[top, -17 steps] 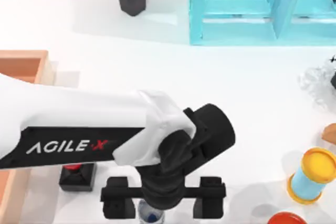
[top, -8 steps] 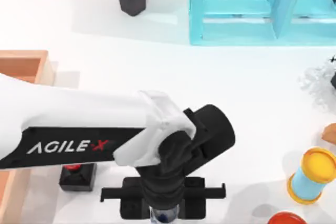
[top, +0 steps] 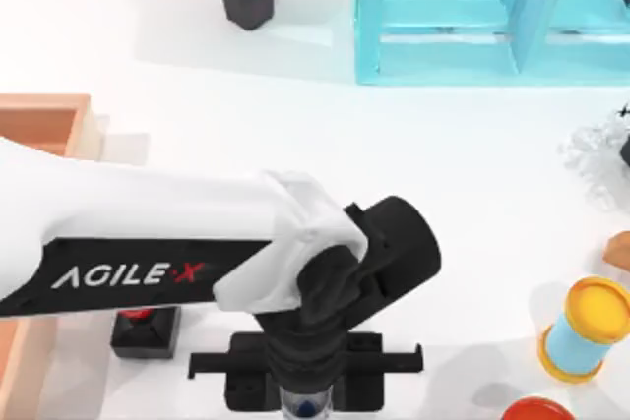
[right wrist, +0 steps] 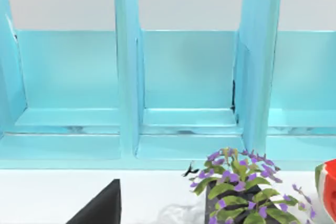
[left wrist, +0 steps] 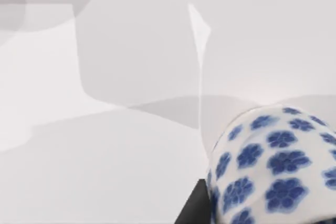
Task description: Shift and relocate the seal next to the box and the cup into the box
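Left hand down at the near edge of the bench, fingers apparently clamped on the cup, though mostly hidden from above. Seal sitting just right of the box, peeking out under the arm.

The cup, white with blue flower motifs, was seen close against the white table. A dark gripper part was noted beside its base. Grey shadows were recorded across the tabletop.
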{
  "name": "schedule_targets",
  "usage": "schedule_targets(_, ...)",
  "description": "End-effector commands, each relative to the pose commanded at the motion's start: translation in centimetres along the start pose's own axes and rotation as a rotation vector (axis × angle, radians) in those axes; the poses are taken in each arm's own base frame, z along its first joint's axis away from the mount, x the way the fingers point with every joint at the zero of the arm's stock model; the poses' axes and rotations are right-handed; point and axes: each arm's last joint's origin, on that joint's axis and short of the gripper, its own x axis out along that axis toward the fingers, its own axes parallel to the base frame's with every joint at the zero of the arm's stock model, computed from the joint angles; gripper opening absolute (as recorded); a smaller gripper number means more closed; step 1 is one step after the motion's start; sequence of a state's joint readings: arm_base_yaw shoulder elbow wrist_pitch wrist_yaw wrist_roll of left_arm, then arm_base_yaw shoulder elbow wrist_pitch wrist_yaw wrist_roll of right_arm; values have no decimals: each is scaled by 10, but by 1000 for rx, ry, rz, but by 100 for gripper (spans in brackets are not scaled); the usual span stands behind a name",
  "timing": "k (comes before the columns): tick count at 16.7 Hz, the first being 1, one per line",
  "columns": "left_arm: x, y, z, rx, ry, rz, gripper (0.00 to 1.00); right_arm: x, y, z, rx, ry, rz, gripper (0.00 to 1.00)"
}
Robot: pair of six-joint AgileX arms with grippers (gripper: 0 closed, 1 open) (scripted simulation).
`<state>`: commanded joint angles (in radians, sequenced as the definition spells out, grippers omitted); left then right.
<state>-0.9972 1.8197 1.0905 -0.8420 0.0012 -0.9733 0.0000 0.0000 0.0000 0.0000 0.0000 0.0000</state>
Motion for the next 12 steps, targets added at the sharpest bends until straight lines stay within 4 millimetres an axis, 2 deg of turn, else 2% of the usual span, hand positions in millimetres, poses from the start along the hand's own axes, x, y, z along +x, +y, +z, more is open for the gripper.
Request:
schedule_targets(7,-5,4,1,1,1,1,0,0,0,0,0,0,0,100)
schedule_targets(9,-20,17,5,0,1,1,0,0,0,0,0,0,0,100)
schedule_targets(12,-54,48,8,-1,1,1,0,0,0,0,0,0,0,100)
